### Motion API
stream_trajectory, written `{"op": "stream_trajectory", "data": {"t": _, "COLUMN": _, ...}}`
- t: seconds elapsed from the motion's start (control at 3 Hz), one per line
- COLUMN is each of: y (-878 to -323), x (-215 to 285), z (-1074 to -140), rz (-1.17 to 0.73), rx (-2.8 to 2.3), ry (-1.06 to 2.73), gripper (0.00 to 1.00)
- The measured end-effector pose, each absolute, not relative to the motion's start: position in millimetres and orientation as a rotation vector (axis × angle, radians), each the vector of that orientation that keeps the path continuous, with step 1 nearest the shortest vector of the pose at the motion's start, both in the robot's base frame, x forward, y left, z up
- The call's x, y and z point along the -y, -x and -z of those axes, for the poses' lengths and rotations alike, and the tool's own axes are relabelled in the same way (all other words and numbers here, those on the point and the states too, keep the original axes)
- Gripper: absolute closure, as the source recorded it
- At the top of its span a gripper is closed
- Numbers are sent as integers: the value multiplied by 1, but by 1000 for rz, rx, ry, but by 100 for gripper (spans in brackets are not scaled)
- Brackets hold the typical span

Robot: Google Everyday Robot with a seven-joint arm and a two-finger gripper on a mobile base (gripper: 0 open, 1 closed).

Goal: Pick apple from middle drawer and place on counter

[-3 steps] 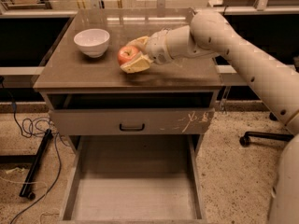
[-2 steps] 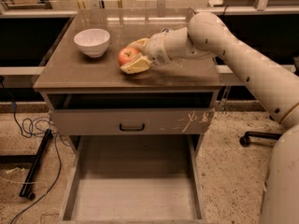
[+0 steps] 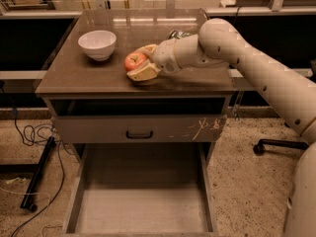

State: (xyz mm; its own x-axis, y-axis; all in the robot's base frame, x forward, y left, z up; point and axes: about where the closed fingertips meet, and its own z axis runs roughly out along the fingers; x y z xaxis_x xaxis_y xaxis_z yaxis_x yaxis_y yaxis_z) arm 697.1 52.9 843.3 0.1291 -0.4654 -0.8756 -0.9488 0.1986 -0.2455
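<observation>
The two cream-coloured fingers (image 3: pixel 144 73) are opening around the small round red-orange apple (image 3: pixel 133 60), one above it and one below. The lower finger lies right down on the smooth grey-brown counter surface (image 3: pixel 74 75). That puts the gripper (image 3: pixel 136 63) low over the front middle of the surface, and the white arm reaches in from the right.

The apple is out of the drawer and at counter level. Whether its underside actually touches the surface, I cannot tell. The round white ceramic bowl (image 3: pixel 98 43) stands near the apple on the left, with a clear gap between them.

Below, the wide grey-brown middle drawer (image 3: pixel 143 204) hangs pulled out, its bare floor showing nothing inside. Above it sits the closed drawer front with the dark handle (image 3: pixel 139 131).

So the pick looks done, and this is the placing step, near its end. The next move calls for spreading the fingers further, gently, so the apple settles without rolling toward the front edge. After that the gripper should back away to the right, clear of the bowl.
</observation>
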Motion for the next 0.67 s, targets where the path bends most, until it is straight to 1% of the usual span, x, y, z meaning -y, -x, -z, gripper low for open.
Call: {"op": "stream_trajectory", "data": {"t": 0.67, "y": -697, "x": -53, "z": -843, "rz": -618, "rx": -1488, "ry": 1417, "gripper": 14}}
